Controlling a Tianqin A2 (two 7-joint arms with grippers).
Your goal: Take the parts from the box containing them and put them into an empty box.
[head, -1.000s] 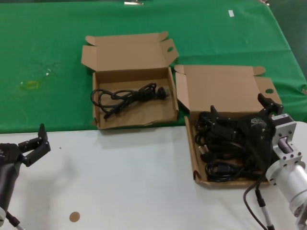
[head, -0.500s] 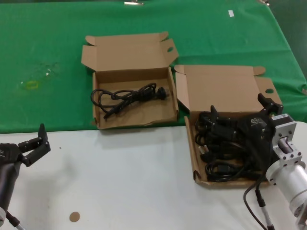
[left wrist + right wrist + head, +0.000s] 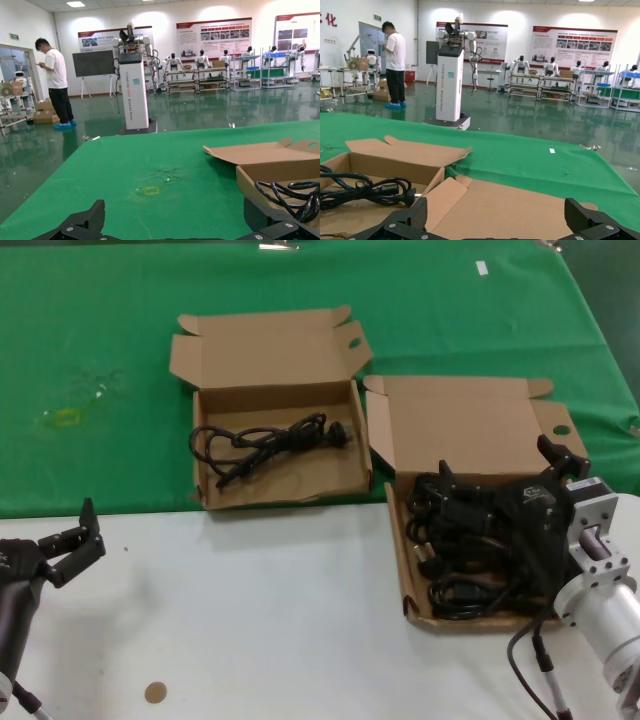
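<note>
The right gripper [image 3: 503,468] hung wide open over the full box [image 3: 404,570], its jaws above the heap of cords [image 3: 455,545], pointing forward toward the open lid. A sound pick would pinch one coil mid-bundle, then lift slowly so neighbours drop free. One cord [image 3: 262,443] lay in the other box [image 3: 357,462]; the left gripper [image 3: 82,536] waited open, well apart.

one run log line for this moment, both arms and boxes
right gripper: open over cords in right box | left gripper: open, parked | left box: one cord
</note>
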